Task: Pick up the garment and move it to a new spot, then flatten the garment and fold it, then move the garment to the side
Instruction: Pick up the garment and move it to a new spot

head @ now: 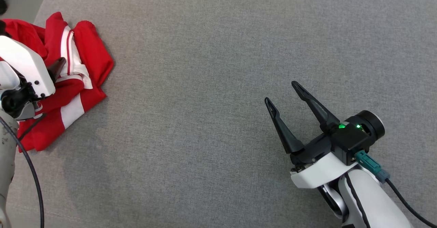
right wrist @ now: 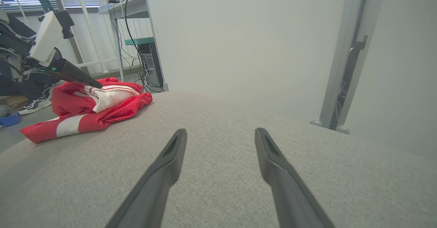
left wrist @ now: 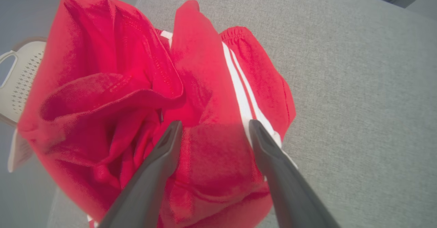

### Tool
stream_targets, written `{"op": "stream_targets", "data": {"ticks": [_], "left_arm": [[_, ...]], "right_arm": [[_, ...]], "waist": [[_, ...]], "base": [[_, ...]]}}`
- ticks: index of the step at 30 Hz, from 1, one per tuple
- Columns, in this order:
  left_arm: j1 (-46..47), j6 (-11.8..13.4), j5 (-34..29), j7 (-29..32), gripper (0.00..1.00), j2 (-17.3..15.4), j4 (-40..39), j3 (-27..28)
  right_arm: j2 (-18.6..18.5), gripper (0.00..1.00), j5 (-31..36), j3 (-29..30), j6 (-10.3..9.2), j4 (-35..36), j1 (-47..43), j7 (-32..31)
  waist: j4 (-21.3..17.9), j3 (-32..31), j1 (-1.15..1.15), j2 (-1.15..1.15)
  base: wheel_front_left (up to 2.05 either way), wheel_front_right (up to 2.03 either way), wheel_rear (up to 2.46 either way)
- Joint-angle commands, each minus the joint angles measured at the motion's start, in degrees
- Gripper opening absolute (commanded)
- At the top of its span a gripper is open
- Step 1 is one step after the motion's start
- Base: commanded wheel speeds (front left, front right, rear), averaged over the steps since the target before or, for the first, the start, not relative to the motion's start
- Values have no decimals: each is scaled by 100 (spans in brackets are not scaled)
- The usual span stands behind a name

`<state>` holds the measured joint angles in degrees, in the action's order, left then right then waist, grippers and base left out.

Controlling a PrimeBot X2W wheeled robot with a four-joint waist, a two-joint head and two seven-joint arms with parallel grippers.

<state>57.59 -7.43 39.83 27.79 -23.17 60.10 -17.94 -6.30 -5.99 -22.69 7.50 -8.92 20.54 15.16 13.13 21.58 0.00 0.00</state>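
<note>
Garment (head: 89, 55): a red piece with white stripes is seen crumpled in a heap at the left edge of the grey cushion (head: 218, 50), near its far corner; no part of it is lifted clear.
Garment folds: in the left wrist view a deep red fold (left wrist: 112, 95) is bunched on one side, and two white stripes (left wrist: 244, 98) are run along the other.
Left gripper (left wrist: 215, 123): its two dark fingers are spread wide and are pointed down at the top of the heap; nothing is clasped between them.
Left contact: in the right wrist view one fingertip (right wrist: 97, 84) is placed at the upper fold of the garment; whether cloth is touched cannot be told.
Right gripper (head: 280, 91): it is held low over bare cushion, well apart from the garment, with the fingers spread fully and nothing held.
Right wrist view: grey fabric alone is seen between the two fingers (right wrist: 170, 159).
Surroundings: a pale perforated basket (left wrist: 20, 81) is seen beyond the cushion's edge beside the heap, and a desk with cables (right wrist: 136, 9) is stood behind it.
</note>
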Motion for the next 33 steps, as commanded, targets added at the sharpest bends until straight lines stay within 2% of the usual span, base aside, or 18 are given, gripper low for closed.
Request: {"op": "stream_targets", "data": {"ticks": [1, 10, 11, 12, 16, 24, 33], "left_arm": [[90, -5, 69, 59, 100, -46, 35, -50], [198, -5, 177, 183, 100, -10, 333, -262], [195, -5, 208, 192, 47, 16, 354, -273], [193, -5, 241, 210, 0, 39, 357, -294], [111, -5, 391, 291, 0, 39, 309, -390], [136, -5, 359, 17, 0, -17, 491, -494], [-22, -5, 369, -912, 0, 8, 367, -583]], "right_arm": [[-35, 100, 0, 7, -2, -3, 67, 11], [-33, 100, 16, 44, -2, 8, 144, 11], [-33, 100, 25, 52, -2, 6, 144, 11], [-33, 100, 33, 62, -2, 2, 140, 11], [-10, 100, 39, 89, -2, -32, 125, 11], [45, 100, 30, 85, -2, -101, 33, 10], [119, 100, -8, 184, -2, -169, -195, 10]], "waist": [[-23, 40, 0, 0], [-81, 141, 0, 0], [-83, 140, 0, 0], [-86, 134, 0, 0], [-93, 73, 0, 0], [-82, -161, 0, 0], [-26, -657, 0, 0]], "base": [[0, 0, 0], [0, 0, 0], [0, 0, 0], [0, 0, 0], [0, 0, 0], [0, 0, 0], [0, 0, 0]]}}
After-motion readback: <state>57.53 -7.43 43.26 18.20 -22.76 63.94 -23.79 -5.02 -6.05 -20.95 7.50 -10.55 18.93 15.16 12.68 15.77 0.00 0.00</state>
